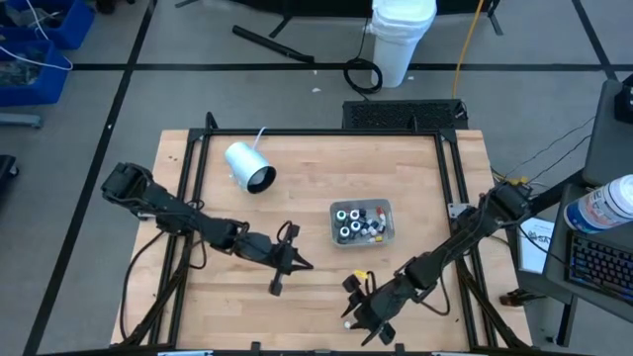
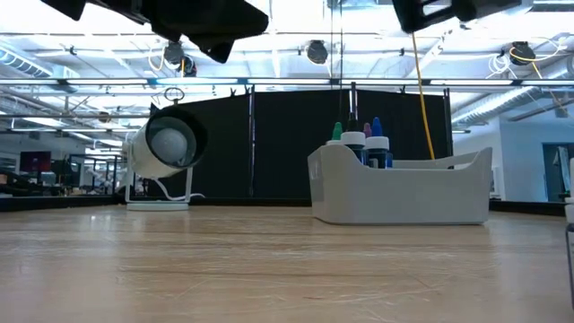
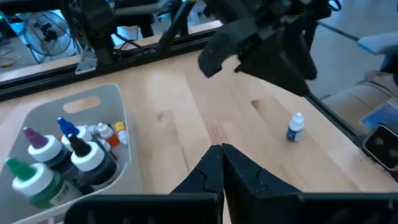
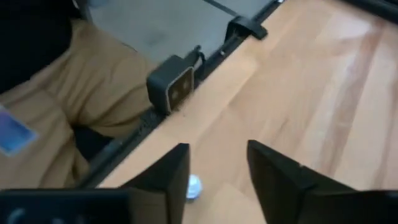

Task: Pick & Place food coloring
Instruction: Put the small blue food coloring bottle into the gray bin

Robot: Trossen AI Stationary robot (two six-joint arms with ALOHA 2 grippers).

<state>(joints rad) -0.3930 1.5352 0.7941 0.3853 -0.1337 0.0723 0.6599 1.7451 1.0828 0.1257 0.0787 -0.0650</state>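
Down near the table's (image 1: pixel 297 168) front edge, the right gripper (image 4: pixel 217 171) hovers with its fingers parted and empty, one small white-capped food coloring bottle (image 3: pixel 295 127) standing on the wood just below them. Most of the food coloring sits in the grey tray (image 1: pixel 386 235) mid-table, while the left gripper (image 3: pixel 222 163) waits pinched shut, holding nothing, to the tray's left.

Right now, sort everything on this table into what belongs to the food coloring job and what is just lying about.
Belongs to the job:
- food coloring bottles standing in the grey tray
- lone small bottle on the bare wood near the right gripper, which is open
- left gripper, shut

Just lying about:
- white cylinder on its side
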